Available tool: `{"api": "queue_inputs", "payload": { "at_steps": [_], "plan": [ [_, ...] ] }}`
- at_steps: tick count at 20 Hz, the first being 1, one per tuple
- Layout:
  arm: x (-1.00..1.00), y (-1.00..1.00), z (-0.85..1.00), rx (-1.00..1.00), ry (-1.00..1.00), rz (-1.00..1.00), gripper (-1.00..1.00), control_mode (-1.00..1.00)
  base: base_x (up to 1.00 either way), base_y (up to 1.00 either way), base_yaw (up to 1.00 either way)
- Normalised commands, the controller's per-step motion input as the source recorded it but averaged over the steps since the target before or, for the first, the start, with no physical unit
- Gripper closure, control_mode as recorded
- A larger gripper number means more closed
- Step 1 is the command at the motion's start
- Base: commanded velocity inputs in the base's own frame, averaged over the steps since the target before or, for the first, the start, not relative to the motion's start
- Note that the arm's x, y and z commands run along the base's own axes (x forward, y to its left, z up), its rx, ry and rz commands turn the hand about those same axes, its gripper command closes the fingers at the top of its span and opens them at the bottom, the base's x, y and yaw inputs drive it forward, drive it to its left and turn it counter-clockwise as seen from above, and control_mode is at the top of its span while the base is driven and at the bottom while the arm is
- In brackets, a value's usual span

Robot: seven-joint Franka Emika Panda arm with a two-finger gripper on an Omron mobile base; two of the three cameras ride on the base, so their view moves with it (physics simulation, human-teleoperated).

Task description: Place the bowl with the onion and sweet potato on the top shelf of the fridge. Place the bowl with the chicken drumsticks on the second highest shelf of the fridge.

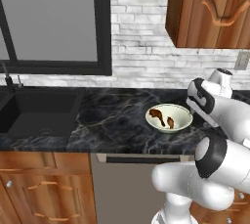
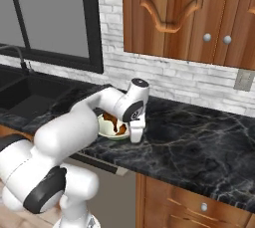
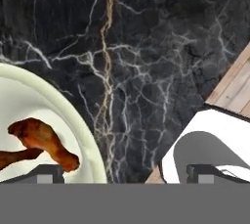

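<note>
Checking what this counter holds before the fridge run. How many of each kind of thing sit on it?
Bowl: 1
Chicken drumsticks: 2, both lying in the bowl
Total: 3

The robot's arm covers part of the bowl (image 2: 107, 127) in the right base view. In the hand view the bowl's rim (image 3: 73, 115) runs off the left edge, and one of the chicken drumsticks (image 3: 41, 142) gets cut off there too
</note>
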Motion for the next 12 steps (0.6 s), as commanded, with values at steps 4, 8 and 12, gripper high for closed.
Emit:
{"api": "queue_inputs", "payload": {
  "at_steps": [4, 8, 12],
  "plan": [
    [0.35, 0.04, -0.47, 0.00, 0.04, 0.03, -1.00, -1.00, 0.00, 0.00, 0.00],
    [0.46, 0.08, -0.45, 0.00, 0.02, 0.06, -1.00, -1.00, 0.00, 0.00, 0.00],
    [0.47, 0.00, -0.38, 0.00, 0.02, 0.10, -1.00, -1.00, 0.00, 0.00, 0.00]
  ]
}}
